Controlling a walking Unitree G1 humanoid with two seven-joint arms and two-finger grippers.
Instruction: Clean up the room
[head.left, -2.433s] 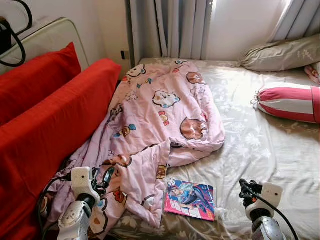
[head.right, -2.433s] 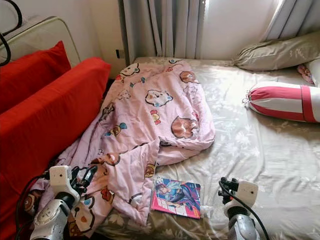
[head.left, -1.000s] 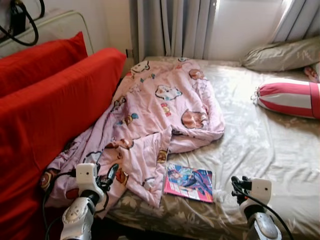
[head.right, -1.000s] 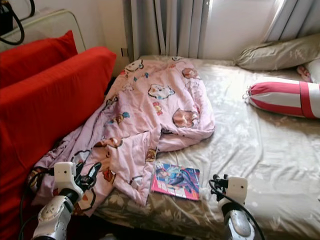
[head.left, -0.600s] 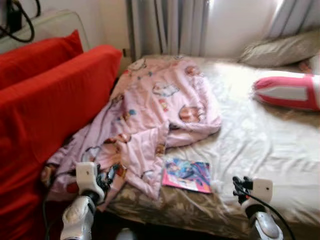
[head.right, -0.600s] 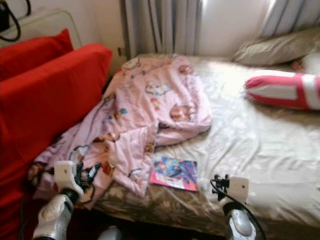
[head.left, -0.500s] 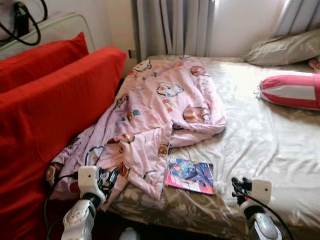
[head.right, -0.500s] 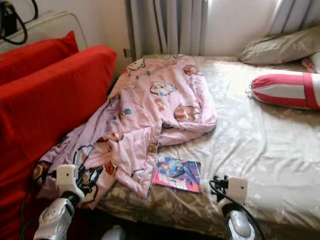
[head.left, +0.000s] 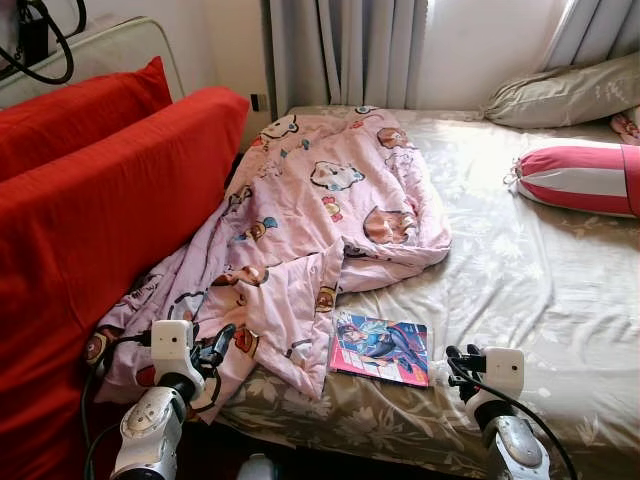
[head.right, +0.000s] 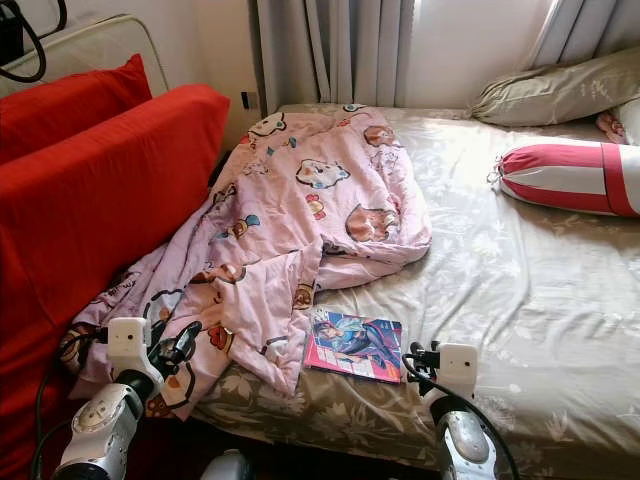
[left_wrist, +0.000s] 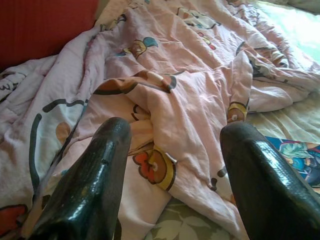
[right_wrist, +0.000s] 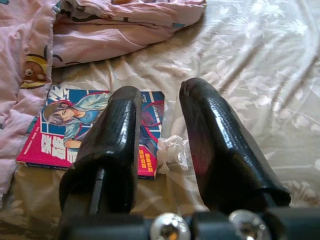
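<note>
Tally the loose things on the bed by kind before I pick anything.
Blankets: 1, pink
Books: 1
Crumpled tissue: 1
Bolsters: 1, pink and white
Pillows: 1, beige
Total: 5

The blanket (head.left: 310, 230) lies on the bed (head.left: 530, 290), spreading from 12 o'clock toward 8; the comic book (head.left: 381, 348) lies at its 5 o'clock corner, with the crumpled tissue (right_wrist: 171, 149) touching the book's 3 o'clock edge; the bolster (head.left: 580, 180) and pillow (head.left: 565, 95) sit at 2 o'clock; the sofa (head.left: 90, 220) stands at 9 o'clock.
</note>
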